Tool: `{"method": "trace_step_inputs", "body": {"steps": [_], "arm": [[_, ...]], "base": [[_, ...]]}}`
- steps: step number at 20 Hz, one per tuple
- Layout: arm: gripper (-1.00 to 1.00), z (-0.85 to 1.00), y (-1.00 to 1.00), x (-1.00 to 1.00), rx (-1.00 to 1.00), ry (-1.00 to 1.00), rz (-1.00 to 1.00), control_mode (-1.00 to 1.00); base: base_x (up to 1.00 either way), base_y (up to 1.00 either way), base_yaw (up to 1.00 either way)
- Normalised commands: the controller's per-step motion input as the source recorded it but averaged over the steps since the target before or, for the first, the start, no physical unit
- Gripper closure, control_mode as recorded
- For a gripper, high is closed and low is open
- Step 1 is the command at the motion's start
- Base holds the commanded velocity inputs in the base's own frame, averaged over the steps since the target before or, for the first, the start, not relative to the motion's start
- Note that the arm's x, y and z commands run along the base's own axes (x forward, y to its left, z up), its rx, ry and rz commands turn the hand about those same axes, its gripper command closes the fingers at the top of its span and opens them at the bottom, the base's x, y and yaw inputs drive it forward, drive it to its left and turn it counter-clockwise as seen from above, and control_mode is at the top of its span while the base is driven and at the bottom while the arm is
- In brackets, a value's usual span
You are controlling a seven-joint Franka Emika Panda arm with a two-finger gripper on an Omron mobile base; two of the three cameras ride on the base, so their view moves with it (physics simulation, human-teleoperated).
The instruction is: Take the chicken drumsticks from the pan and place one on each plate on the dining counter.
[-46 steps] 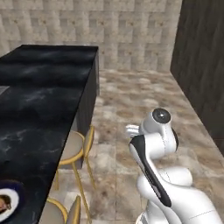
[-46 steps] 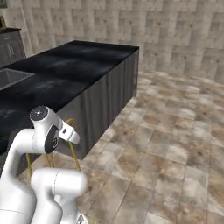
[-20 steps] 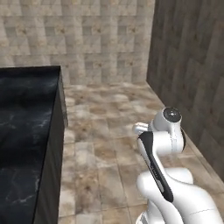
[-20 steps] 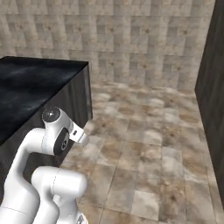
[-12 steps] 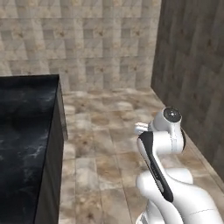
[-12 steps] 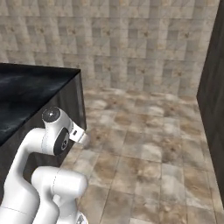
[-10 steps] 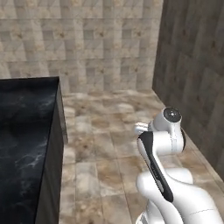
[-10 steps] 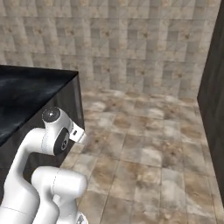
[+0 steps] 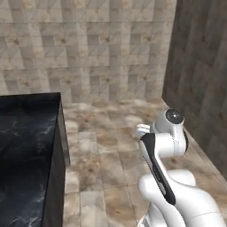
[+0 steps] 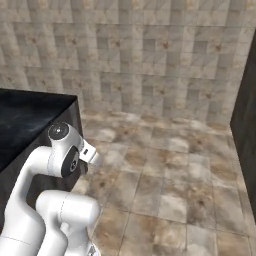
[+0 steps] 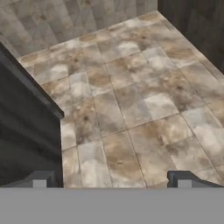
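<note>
Nearest us, our gripper hangs with its fingers spread wide, holding nothing, over the tiled floor — the dining counter sits to our left, its corner beside the arm; beyond stands the tiled wall.

Dining counter: glossy black marbled top, grey panel sides, corner at left. It stands on mottled tan stone-tile floor.

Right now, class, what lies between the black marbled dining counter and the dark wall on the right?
Only bare brown stone floor tiles, seen in the left base view, between dining counter and dark wall.
</note>
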Motion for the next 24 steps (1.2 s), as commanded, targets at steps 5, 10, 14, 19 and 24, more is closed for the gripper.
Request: {"method": "trace_step_inputs", "body": {"steps": [5,10,14,19,24], "arm": [[-1.0,0.0,0.0,0.0,0.0,0.0,0.0,1.0],[-1.0,0.0,0.0,0.0,0.0,0.0,0.0,1.0],[-1.0,0.0,0.0,0.0,0.0,0.0,0.0,1.0],[-1.0,0.0,0.0,0.0,0.0,0.0,0.0,1.0],[-1.0,0.0,0.0,0.0,0.0,0.0,0.0,1.0]], "base": [[1.0,0.27,0.0],[1.0,0.27,0.0],[1.0,0.24,0.0],[1.0,0.22,0.0],[1.0,0.2,0.0]]}}
